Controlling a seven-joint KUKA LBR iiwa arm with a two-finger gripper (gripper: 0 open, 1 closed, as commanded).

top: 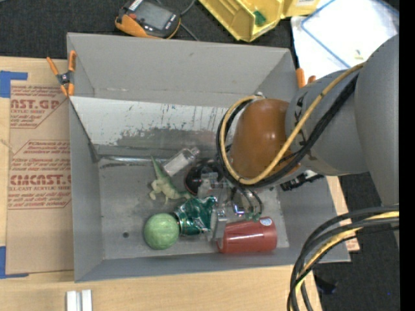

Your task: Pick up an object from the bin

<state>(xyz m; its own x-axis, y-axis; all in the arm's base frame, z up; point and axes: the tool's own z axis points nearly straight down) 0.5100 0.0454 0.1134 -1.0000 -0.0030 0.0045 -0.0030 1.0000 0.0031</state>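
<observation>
Free room: bare bin floor (115,203) at left and along the far wall. Obstacles, centre to near right: green ball (160,231), crushed green can (196,216), red can (248,236), pale toy (161,186). The arm (259,138) overhangs the right.

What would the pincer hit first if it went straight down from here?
The pincer would probably meet the crumpled green packet, beside the red can; depth is unclear, so it might land between them.

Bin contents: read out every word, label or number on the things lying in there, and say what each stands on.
No text in the bin can be read.
On the red can: small pale marks by its right end, too small to read.
On the crumpled green packet: pale print, too blurred to read.
On the green ball: no marking seen.
</observation>
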